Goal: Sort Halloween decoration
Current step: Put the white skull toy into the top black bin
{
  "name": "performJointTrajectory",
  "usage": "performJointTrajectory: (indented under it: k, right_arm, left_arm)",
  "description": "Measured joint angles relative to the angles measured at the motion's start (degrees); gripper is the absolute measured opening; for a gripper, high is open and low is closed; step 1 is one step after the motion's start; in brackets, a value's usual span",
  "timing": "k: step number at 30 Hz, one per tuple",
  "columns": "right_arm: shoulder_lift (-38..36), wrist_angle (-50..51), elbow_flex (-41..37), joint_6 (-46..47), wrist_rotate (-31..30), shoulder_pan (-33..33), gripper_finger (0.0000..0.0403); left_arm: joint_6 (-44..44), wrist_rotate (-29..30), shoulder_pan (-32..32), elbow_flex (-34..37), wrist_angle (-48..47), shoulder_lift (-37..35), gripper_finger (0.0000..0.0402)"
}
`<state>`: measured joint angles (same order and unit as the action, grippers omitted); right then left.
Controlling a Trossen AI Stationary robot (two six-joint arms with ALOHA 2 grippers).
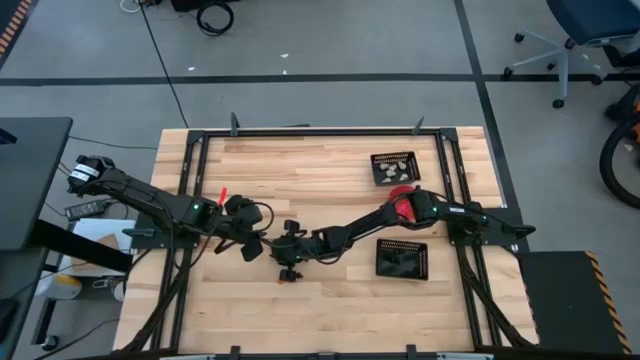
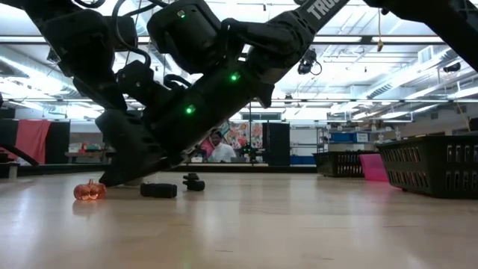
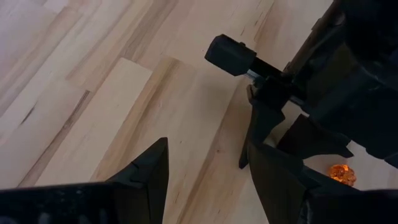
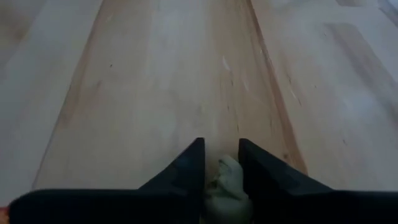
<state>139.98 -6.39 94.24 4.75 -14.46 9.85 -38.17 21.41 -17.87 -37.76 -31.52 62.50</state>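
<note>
Halloween decoration pieces lie scattered and mostly half hidden on the wooden table [image 1: 330, 300]: one pale cream trinket [image 4: 225, 177] sits pinched between the dark fingers of the right gripper [image 4: 221, 163] near the table's middle, its lower part cut off by the gripper body, so its shape and long axis cannot be made out. An orange pumpkin trinket [image 2: 89, 190] rests upright on the wood just beside the arms in the low view, and shows again as a small orange glow [image 3: 341, 175] behind the right arm in the left wrist view, partly masked by dark linkage. Two small black pieces [image 2: 159, 190] lie flat on the table near the pumpkin, too dark to identify. From above, the trinkets at the centre are almost entirely covered by the two arms, which meet close together there. The left gripper [image 3: 208, 163] hovers over bare wood with its fingers partly open and nothing between them, facing the right arm. Two square black mesh trays [image 1: 394, 166] stand on the right half of the table, the far one holding pale bits too small to tell apart; the second tray [image 1: 402, 258] lies nearer the front edge. A round red bowl [image 1: 400, 200] between them is largely hidden by the right arm. A person [image 2: 219, 149] sits in the room beyond the table.
</note>
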Motion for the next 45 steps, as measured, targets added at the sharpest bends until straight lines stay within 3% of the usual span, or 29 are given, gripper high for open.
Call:
performJointTrajectory:
  k: [10,21,45]
  right_arm:
    - [-1.8,4.0,-0.2,-1.3,0.9,-0.1,0.0091]
    - [-6.9,17.5,-0.6,-3.4,0.2,-0.1,0.0090]
    - [-10.8,48.1,-0.5,-2.6,-20.4,-0.6,0.0089]
  left_arm:
    - [0.0,0.0,0.0,0.0,0.1,0.0,0.0192]
    - [0.0,0.0,0.0,0.0,0.4,0.0,0.0192]
    - [0.0,0.0,0.0,0.0,0.9,0.0,0.0192]
